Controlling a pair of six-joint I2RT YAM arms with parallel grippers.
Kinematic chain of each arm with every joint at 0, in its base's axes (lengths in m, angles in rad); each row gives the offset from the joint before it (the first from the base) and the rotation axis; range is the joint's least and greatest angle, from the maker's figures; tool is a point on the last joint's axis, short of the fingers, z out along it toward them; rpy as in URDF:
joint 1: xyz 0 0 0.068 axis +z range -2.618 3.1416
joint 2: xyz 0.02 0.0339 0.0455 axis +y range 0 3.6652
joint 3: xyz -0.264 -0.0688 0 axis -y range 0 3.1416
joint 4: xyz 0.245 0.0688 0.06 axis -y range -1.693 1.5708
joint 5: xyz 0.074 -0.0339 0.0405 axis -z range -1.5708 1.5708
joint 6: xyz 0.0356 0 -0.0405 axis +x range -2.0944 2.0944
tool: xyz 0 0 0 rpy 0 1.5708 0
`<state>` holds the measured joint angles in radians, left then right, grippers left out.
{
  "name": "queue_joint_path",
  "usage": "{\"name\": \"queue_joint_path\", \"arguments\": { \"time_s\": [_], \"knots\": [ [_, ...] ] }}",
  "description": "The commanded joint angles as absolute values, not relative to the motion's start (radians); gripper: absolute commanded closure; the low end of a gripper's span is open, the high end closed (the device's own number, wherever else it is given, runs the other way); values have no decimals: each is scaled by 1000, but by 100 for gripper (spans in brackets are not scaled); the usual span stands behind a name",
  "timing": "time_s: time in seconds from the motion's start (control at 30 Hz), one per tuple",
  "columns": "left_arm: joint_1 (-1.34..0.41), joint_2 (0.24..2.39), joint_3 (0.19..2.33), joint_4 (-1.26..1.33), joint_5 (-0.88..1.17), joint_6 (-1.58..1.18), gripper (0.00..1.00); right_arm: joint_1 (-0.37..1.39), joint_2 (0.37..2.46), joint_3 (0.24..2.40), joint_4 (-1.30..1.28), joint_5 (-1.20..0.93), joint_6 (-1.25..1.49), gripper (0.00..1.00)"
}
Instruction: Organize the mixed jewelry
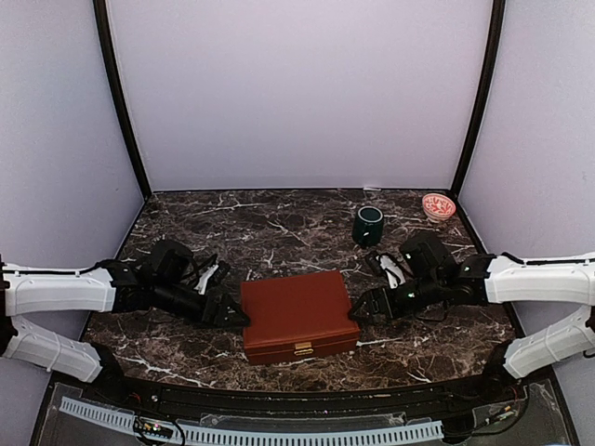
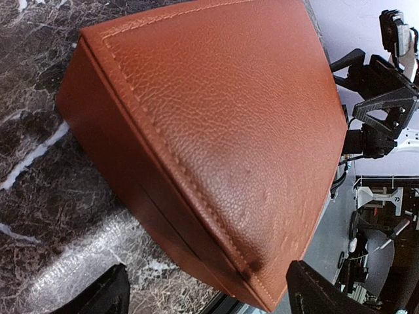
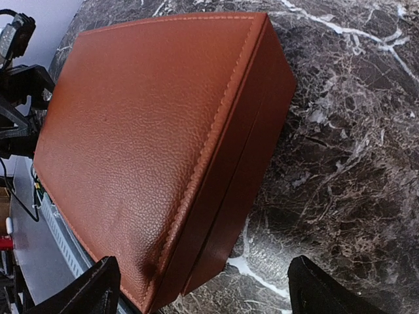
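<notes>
The reddish-brown box [image 1: 297, 311] sits shut at the table's front centre, with a gold clasp [image 1: 303, 348] on its near face. No jewelry shows; the box's inside is hidden. My left gripper [image 1: 229, 312] is at the box's left side, open, and in the left wrist view [image 2: 209, 293] its jaws straddle a near corner of the box [image 2: 222, 118]. My right gripper [image 1: 359, 310] is at the box's right side, open, and in the right wrist view [image 3: 206, 286] its jaws straddle the other near corner of the box [image 3: 144, 131]. Neither holds anything.
A dark green mug [image 1: 368, 225] stands behind the box to the right. A small pink patterned bowl [image 1: 438, 205] sits at the back right corner. The dark marble table [image 1: 279, 228] has walls on three sides.
</notes>
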<state>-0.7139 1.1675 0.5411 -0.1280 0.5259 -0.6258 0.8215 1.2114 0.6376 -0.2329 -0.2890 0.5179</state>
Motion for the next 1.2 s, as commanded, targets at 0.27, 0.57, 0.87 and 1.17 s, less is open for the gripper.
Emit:
{"name": "queue_joint_path", "arguments": {
  "time_s": [0.27, 0.57, 0.87, 1.17],
  "knots": [
    [-768, 1305, 506, -44, 495, -659, 15, 846, 1309, 557, -160, -259, 548, 11],
    [-770, 1285, 498, -64, 419, -670, 16, 845, 1290, 539, -143, -229, 570, 13],
    [-662, 1268, 734, -37, 249, -490, 9, 718, 1204, 724, -187, -119, 512, 6],
    [-252, 1428, 776, 222, 214, -343, 8, 333, 1302, 718, 24, -132, 375, 3]
  ]
}}
